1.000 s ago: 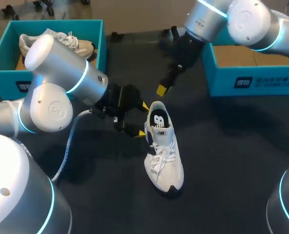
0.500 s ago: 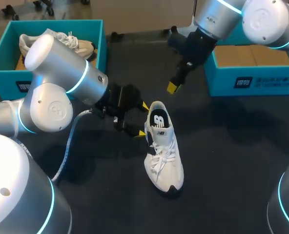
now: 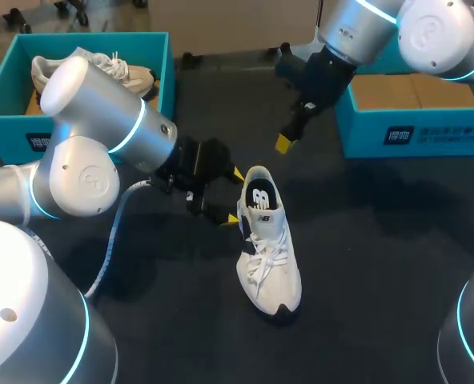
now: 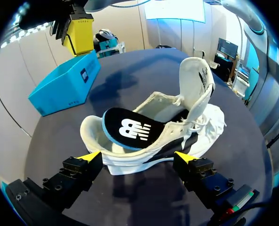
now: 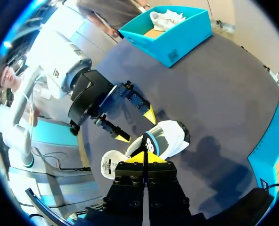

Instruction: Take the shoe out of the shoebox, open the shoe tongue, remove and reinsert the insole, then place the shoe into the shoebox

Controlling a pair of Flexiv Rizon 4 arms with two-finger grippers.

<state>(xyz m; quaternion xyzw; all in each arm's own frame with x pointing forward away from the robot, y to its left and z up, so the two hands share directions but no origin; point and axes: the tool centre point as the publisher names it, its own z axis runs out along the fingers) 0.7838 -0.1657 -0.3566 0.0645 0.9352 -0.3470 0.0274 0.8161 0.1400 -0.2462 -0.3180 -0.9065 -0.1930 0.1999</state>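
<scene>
**Right arm backed off; shoe out on worktop**

Right fingers point(image 3: 283, 144) had lifted up and away from the shoe's heel versus 1 s earlier, with no shift in the last half second. They were clenched tip to tip, nothing held. Left fingers point(image 4: 88, 158) were unchanged: spread wide at the heel end, not clamping. White shoe point(image 3: 269, 256) sat upright on the worktop point(image 3: 381, 240), between the left shoebox point(image 3: 5, 112) and right shoebox point(image 3: 413, 132). Tongue point(image 4: 196, 84) was raised and the black insole point(image 4: 126, 130) rode up out of the heel.
</scene>
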